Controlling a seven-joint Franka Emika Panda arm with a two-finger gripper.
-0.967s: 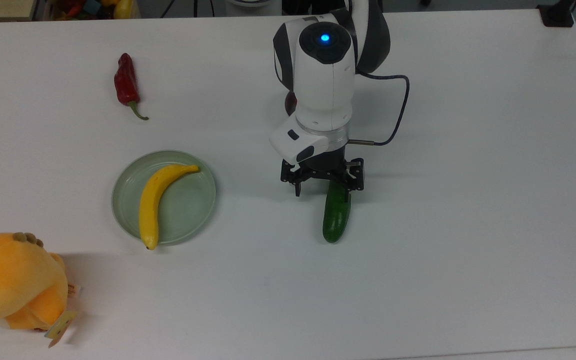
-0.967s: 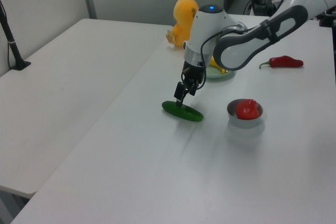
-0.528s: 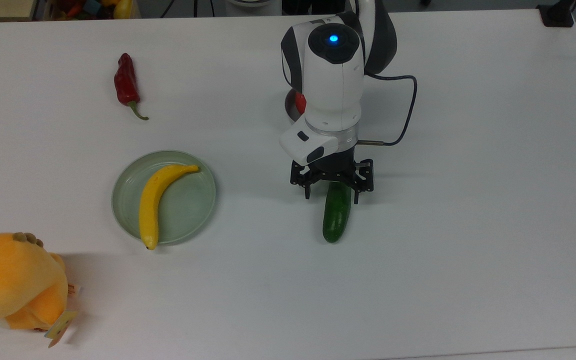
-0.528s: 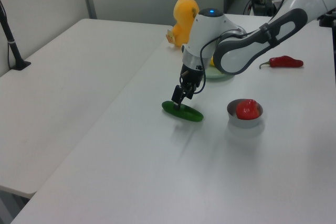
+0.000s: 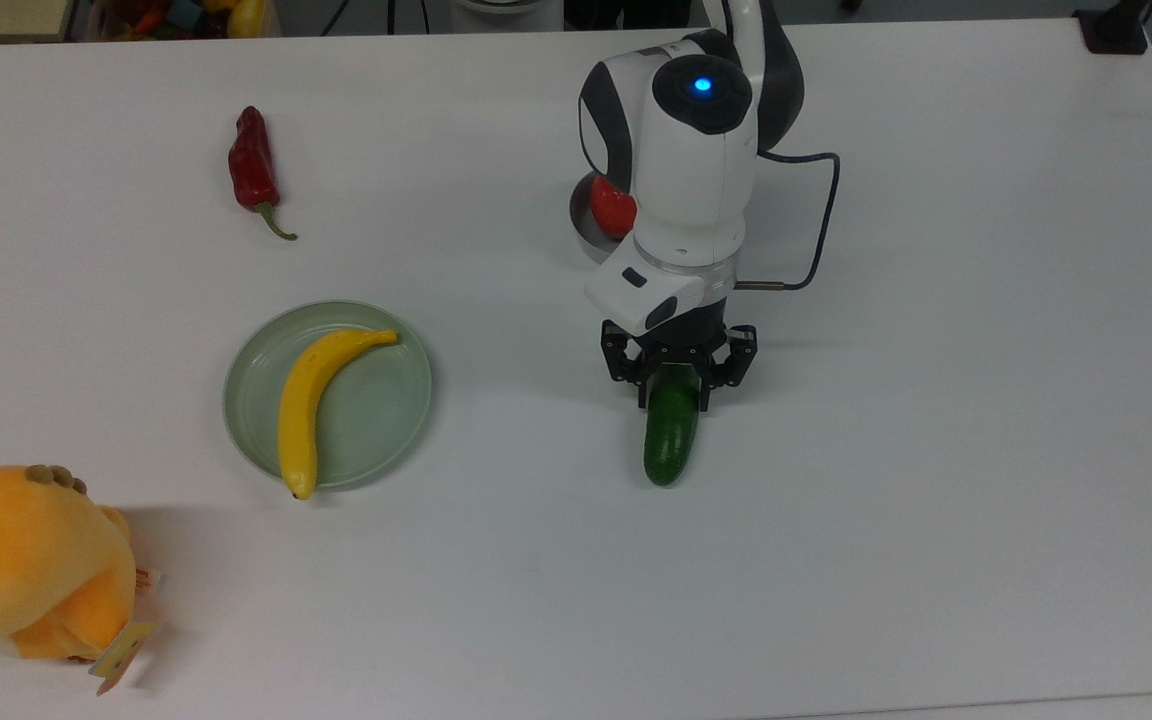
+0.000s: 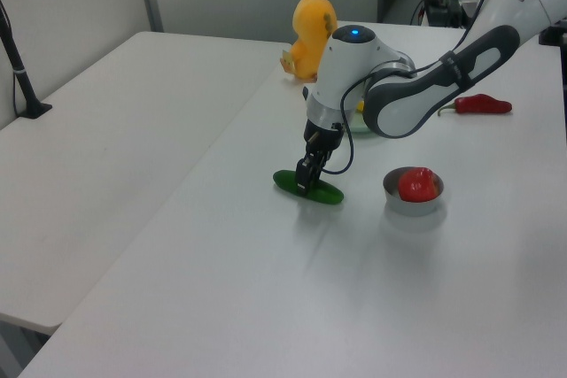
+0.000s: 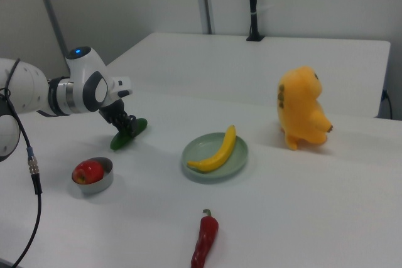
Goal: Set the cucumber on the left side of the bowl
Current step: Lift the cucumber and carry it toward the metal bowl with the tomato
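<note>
The dark green cucumber [image 5: 669,445] lies flat on the white table, running toward the top view's bottom edge. My gripper [image 5: 674,395] points down over its upper end with a finger on each side, still closing on it. In the left view the gripper [image 6: 306,185] stands on the middle of the cucumber [image 6: 326,193]. In the right view the gripper [image 7: 127,128] is on the cucumber [image 7: 118,142] too. The small metal bowl [image 5: 583,226] sits behind the arm in the top view, partly hidden, and holds a red fruit [image 5: 613,208]. The bowl [image 6: 413,205] is to the left view's right of the cucumber.
A pale green plate [image 5: 381,425] with a banana [image 5: 308,405] sits to the top view's left of the cucumber. A dark red chili pepper [image 5: 253,160] lies further up and left. An orange plush toy [image 5: 26,565] fills the bottom left corner. A black cable [image 5: 816,230] hangs off the arm.
The arm has shifted toward the top view's right and centred over the cucumber. Its fingers have come partly together from wide apart and are still closing on the cucumber. The cucumber has barely moved.
</note>
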